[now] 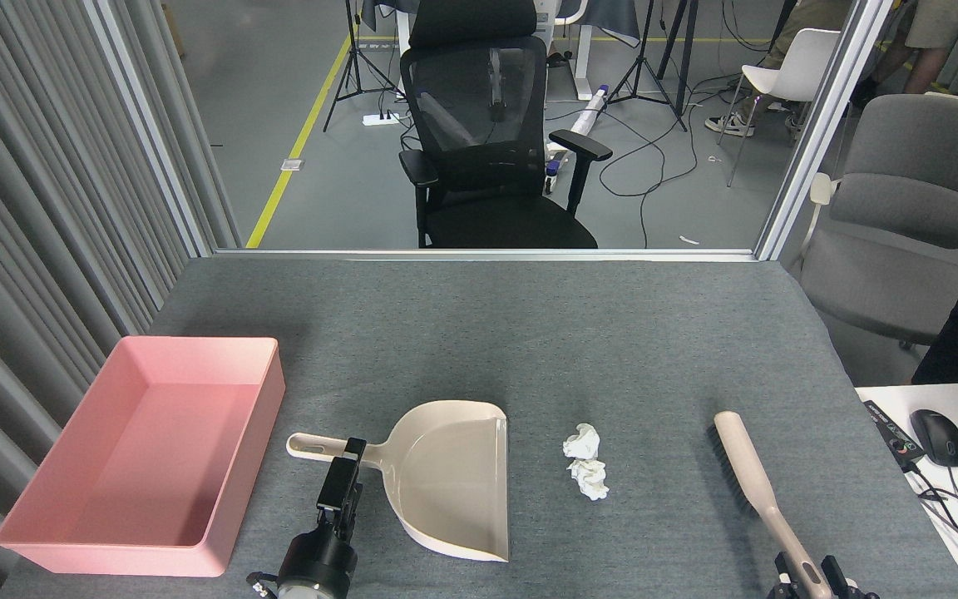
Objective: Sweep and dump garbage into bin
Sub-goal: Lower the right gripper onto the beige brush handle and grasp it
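Observation:
Two crumpled white tissue wads, the garbage (585,466), lie touching each other on the grey table, right of the beige dustpan (454,478). The pink bin (234,466) sits at the left, with nothing inside. My left gripper (344,474) is over the dustpan's handle, dark and end-on, so its grip is unclear. A beige brush (749,474) lies at the right. My right gripper (807,576) is at the bottom edge, with a finger on each side of the brush handle's near end and narrow gaps still showing.
A white desk (945,408) with a mouse (938,437) and cables adjoins the table's right edge. Grey curtains hang along the left. A black office chair (487,150) stands beyond the table's far edge.

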